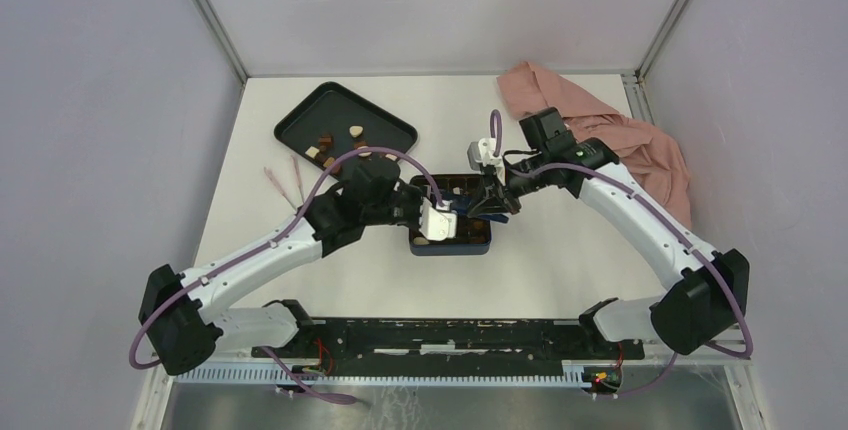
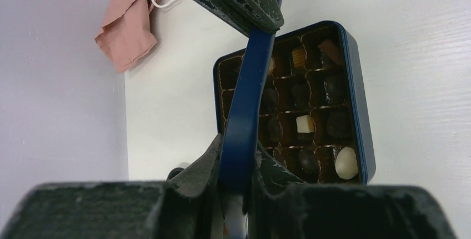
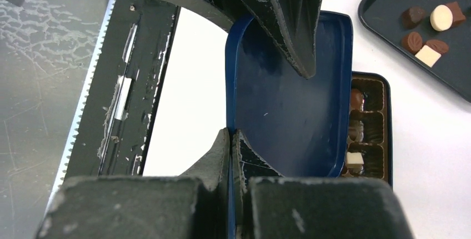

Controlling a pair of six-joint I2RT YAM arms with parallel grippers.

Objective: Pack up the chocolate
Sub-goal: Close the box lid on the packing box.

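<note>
A dark blue lid (image 3: pixel 289 100) hangs on edge above the open blue box (image 2: pixel 362 116), seen as a narrow blue band (image 2: pixel 247 94) in the left wrist view. My left gripper (image 2: pixel 237 144) is shut on one rim of the lid. My right gripper (image 3: pixel 230 133) is shut on the same rim. In the top view both grippers, left (image 1: pixel 455 218) and right (image 1: pixel 492 200), meet over the box (image 1: pixel 450 247). Chocolate fills several box compartments, among them a white oval piece (image 2: pixel 346 163). More chocolate (image 3: pixel 441 18) lies loose on the black tray (image 1: pixel 340 110).
A pink cloth (image 1: pixel 620 130) is heaped at the back right corner. Two thin pinkish sticks (image 1: pixel 285 185) lie left of the left arm. A black rail (image 1: pixel 440 335) runs along the near table edge between the arm bases.
</note>
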